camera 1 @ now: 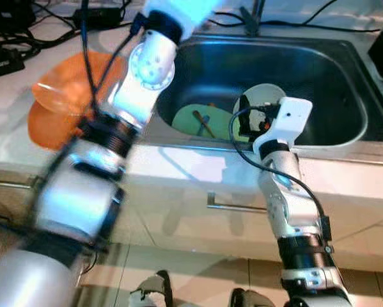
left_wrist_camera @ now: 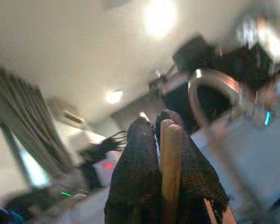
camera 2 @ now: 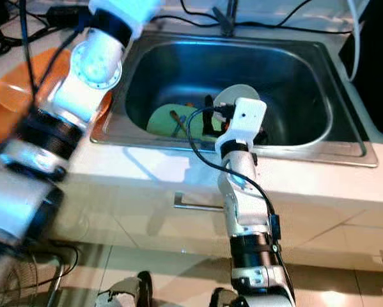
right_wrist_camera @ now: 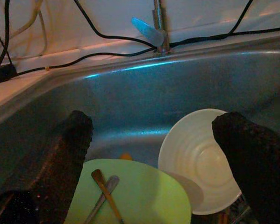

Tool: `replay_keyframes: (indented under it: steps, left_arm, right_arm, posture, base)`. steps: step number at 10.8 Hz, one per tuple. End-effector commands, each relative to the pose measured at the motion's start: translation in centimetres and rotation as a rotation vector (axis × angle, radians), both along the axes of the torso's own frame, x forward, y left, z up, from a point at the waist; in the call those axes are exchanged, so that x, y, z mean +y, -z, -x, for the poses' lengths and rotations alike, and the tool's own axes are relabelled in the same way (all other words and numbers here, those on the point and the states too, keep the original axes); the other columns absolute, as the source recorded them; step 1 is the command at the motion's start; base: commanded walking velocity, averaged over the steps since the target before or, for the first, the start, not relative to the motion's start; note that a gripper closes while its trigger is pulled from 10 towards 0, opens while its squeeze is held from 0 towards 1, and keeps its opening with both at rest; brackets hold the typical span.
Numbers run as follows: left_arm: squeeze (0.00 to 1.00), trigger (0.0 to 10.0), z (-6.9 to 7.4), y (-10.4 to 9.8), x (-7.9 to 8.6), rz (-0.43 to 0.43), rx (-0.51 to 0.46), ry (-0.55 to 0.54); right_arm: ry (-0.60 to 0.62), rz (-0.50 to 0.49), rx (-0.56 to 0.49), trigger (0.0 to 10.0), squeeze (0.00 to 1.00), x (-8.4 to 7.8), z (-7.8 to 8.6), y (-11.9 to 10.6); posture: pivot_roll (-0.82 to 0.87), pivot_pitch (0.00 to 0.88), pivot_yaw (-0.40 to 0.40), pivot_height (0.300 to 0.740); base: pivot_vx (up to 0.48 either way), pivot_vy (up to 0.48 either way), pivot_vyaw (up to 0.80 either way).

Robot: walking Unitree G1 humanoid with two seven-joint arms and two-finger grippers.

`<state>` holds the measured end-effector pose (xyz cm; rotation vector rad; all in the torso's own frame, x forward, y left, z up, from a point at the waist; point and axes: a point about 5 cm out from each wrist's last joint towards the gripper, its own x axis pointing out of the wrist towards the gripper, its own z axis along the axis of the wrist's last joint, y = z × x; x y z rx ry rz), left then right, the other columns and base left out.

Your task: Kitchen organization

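Note:
My right gripper (right_wrist_camera: 154, 123) hangs open over the steel sink (camera 1: 344, 144), just above the rim. Beneath it lie a green plate (right_wrist_camera: 140, 196) and a white bowl (right_wrist_camera: 200, 163) that leans tilted beside the plate. A wooden utensil (right_wrist_camera: 107, 196) and a thin metal one rest across the green plate (camera 1: 201, 121). My left arm (camera 1: 146, 64) is raised high and blurred. In the left wrist view, my left gripper (left_wrist_camera: 156, 120) points up toward the ceiling, shut on wooden sticks (left_wrist_camera: 171, 158).
Orange plates (camera 1: 63, 89) lie on the counter left of the sink. A faucet (right_wrist_camera: 158, 23) and black cables run along the back edge. A cabinet handle (camera 1: 236, 206) sits below the counter front.

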<state>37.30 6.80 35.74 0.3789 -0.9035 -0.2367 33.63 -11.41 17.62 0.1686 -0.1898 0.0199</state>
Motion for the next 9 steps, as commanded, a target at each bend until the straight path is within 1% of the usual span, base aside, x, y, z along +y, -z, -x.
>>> replay_keyframes:
  steps: [1, 2, 3, 4, 5, 6, 7, 9]
  left_arm:
    - [0.0, 10.0, 0.7, -1.4, 1.0, 0.151, 0.002, 0.102]
    - [0.0, 10.0, 1.4, -2.6, 1.8, 0.376, 0.066, 0.301]
    - [0.0, 10.0, 1.3, -2.8, 2.2, 0.459, 0.106, 0.4]
    - [0.0, 10.0, 1.5, -2.7, 2.5, 0.488, 0.136, 0.479]
    - [0.0, 10.0, 1.5, -2.4, 2.6, 0.497, 0.151, 0.5]
    - [0.0, 10.0, 1.4, -1.5, 3.0, 0.507, 0.2, 0.52]
    - [0.0, 10.0, 1.3, -0.3, 3.6, 0.537, 0.242, 0.518]
    - [0.0, 10.0, 1.2, 1.0, 4.7, 0.558, 0.284, 0.505]
  right_arm:
    - [0.002, -0.009, 0.012, 10.0, 0.0, -0.1, -0.2, 0.3]
    - [-0.002, -0.003, 0.004, 10.0, 0.0, -0.2, -0.4, 0.2]
    - [-0.003, 0.0, 0.002, 10.0, 0.0, -0.2, -0.7, 0.1]
    - [-0.007, 0.007, -0.011, 10.0, 0.0, -0.3, -1.0, -0.2]
    - [-0.007, 0.01, -0.018, 10.0, 0.0, -0.4, -1.2, -0.5]
    - [-0.014, 0.034, -0.032, 10.0, 1.0, -0.9, -1.6, -0.8]
    - [-0.024, 0.074, -0.059, 10.0, 1.0, -1.6, -1.8, -1.4]
    - [-0.106, 0.233, -0.145, 10.0, 1.0, -1.8, -2.2, -3.3]
  posture:
    - [0.03, 0.129, 0.034, 0.74]
    - [0.03, 0.115, 0.031, 0.74]
    - [0.03, 0.103, 0.03, 0.74]
    - [0.03, 0.085, 0.028, 0.74]
    - [0.03, 0.081, 0.028, 0.74]
    - [0.03, 0.066, 0.03, 0.74]
    - [0.02, 0.058, 0.029, 0.74]
    - [0.02, 0.045, 0.026, 0.74]
  base:
    - [0.0, 0.0, 0.0]
    - [0.0, 0.0, 0.0]
    - [0.0, 0.0, 0.0]
    - [0.0, 0.0, 0.0]
    - [0.0, 0.0, 0.0]
    - [0.0, 0.0, 0.0]
    - [0.0, 0.0, 0.0]
    - [0.0, 0.0, 0.0]
